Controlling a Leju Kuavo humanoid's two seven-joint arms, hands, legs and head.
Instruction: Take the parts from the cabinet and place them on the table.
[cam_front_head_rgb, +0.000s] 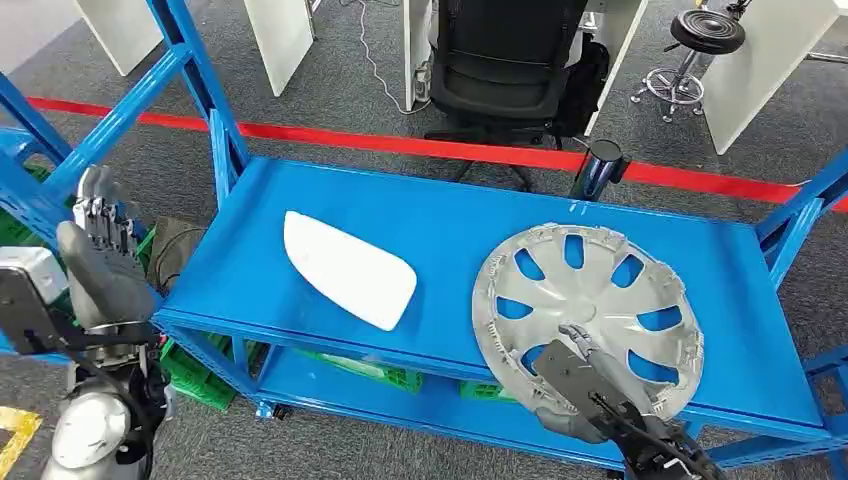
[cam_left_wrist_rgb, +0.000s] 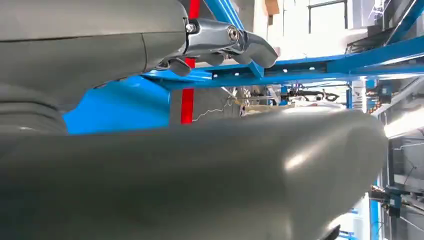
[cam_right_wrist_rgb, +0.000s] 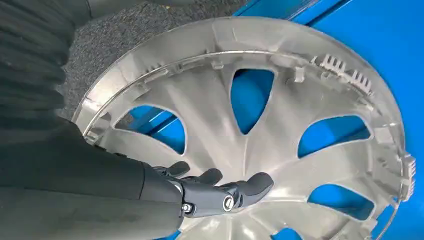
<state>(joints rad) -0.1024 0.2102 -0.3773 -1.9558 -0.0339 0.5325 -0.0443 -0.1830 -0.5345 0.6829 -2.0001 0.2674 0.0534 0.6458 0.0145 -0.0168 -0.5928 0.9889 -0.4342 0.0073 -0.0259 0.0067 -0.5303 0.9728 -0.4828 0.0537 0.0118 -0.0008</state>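
Fingers of the right hand lie over the near rim of the round silver plastic wheel cover in the head view, with the palm below the rim at the shelf's front edge; whether they actually clamp it cannot be told from here. That cover lies with its ribbed inner side up on the right part of the blue metal cabinet shelf, its near edge overhanging the front. Well apart to its left lies a white, flat, rounded plastic panel. The left hand is raised beside the shelf's left end, fingers straight and apart, holding nothing. Counted: one wheel cover, one white panel, two parts in all.

From the left wrist view, the grey thumb and the dark fingers stand apart with nothing between them, blue framing beyond.

From the right wrist view, the dark fingers reach across a spoke of the wheel cover on its inner face, lying on it; a closed grip cannot be confirmed.

Judged by its look, the cover is light, thin and somewhat flexible, smooth and likely slippery on the spokes, with small clips along the rim that could snap. The rim or a spoke opening seems the safest hold.
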